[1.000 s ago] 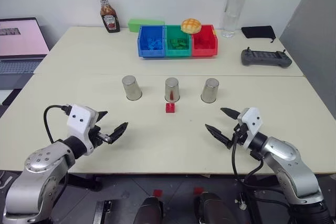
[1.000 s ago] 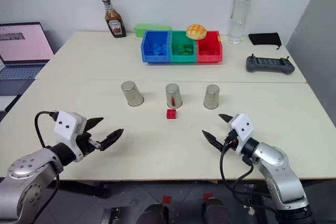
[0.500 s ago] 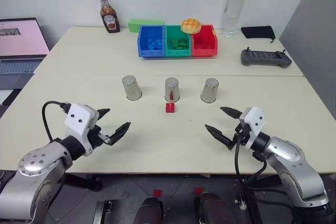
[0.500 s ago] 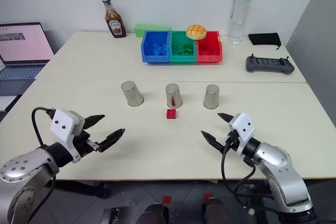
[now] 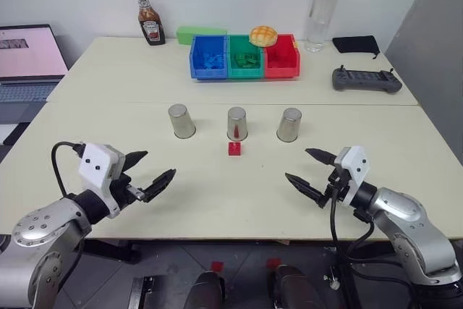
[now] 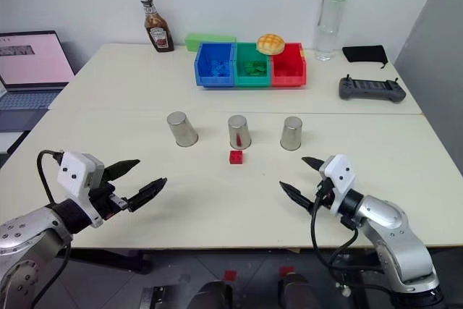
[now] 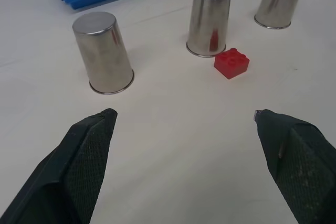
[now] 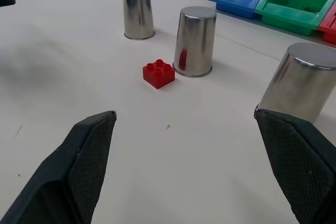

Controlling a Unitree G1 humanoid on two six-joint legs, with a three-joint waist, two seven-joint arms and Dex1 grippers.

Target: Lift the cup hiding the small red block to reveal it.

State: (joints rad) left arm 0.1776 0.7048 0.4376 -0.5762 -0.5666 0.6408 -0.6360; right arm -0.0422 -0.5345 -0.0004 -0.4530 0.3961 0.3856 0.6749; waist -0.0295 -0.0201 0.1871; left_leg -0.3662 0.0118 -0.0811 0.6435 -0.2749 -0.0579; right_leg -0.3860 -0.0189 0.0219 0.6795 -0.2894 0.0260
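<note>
Little has changed over the last second: the small red block (image 5: 235,148) lies bare just in front of the middle cup (image 5: 236,123), mid-worktop, while the left gripper (image 5: 150,174) and right gripper (image 5: 312,172) hover wide open and empty near the front edge, so there is nothing to reveal yet.

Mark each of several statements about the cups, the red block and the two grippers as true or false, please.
1. Three cups stand upside down in a row. True.
2. The small red block is hidden under a cup. False: it lies uncovered, just before the middle cup.
3. The left gripper holds a cup. False: it is open and empty.
4. The right gripper is open, apart from the cups. True.
</note>
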